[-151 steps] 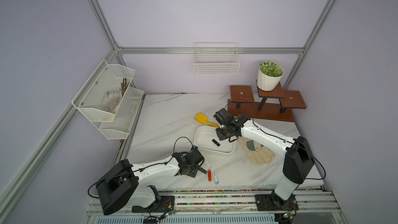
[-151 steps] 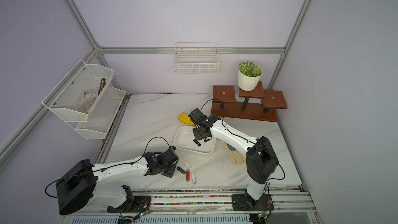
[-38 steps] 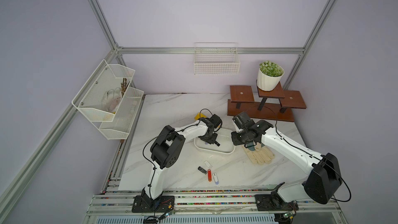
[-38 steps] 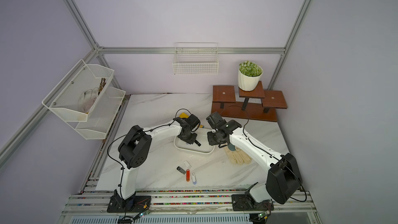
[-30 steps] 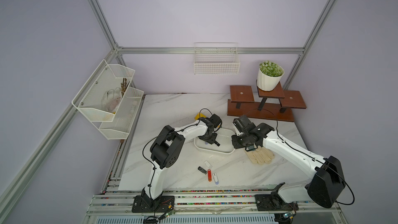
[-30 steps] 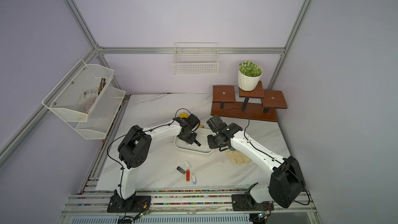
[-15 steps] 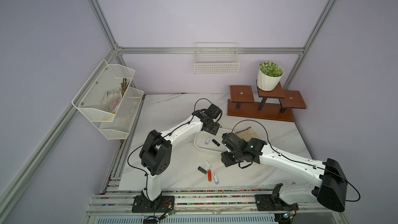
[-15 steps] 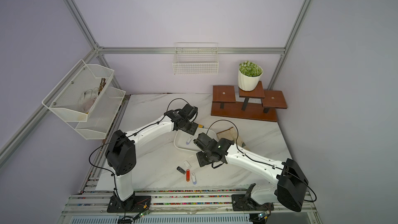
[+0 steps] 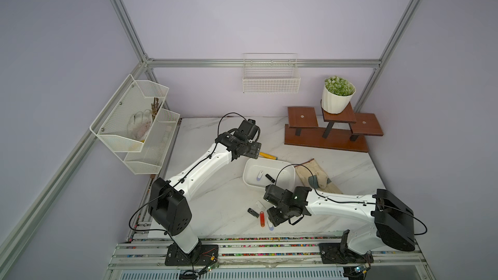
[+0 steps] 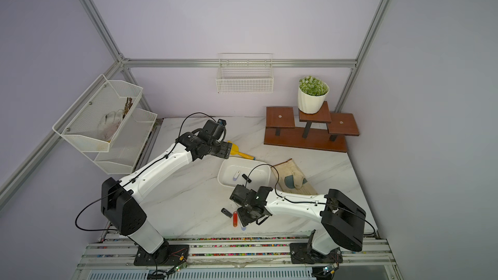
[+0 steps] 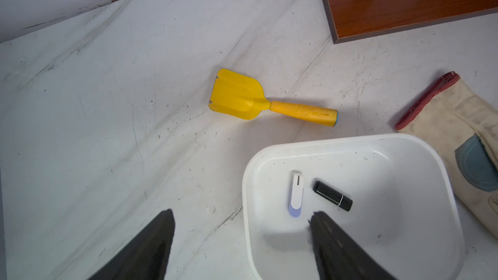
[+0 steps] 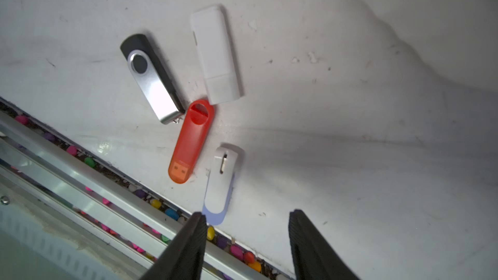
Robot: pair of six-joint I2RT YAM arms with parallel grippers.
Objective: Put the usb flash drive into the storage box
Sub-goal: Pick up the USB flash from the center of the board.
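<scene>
The storage box (image 9: 246, 177) (image 10: 221, 176) (image 11: 245, 200), a shallow white tub, sits mid-table. A white-and-lilac usb flash drive (image 11: 296, 193) (image 9: 259, 175) and a black one (image 11: 332, 196) (image 9: 269, 178) lie inside it. Several more drives lie near the table's front edge: black-and-silver (image 12: 152, 78), white (image 12: 215, 55), red (image 12: 192, 141) (image 9: 262, 218) and white-and-lilac (image 12: 221, 181). My right gripper (image 12: 247, 212) (image 9: 275, 219) hangs open and empty just above that last one's lilac end. My left gripper (image 11: 241, 212) (image 9: 254, 149) is open and empty, raised over the box's back-left rim.
A yellow scoop (image 11: 242, 98) lies behind the box and a work glove (image 9: 314, 177) to its right. A wooden stand (image 9: 326, 133) with a potted plant (image 9: 336, 98) fills the back right. Wire baskets hang on the left wall (image 9: 134, 127) and the back wall (image 9: 270, 79). A beaded rail (image 12: 80, 157) borders the front edge.
My left gripper opened, left the white-and-lilac drive in the box and rose back-left. My right arm swung from beside the box down to the drives at the front edge.
</scene>
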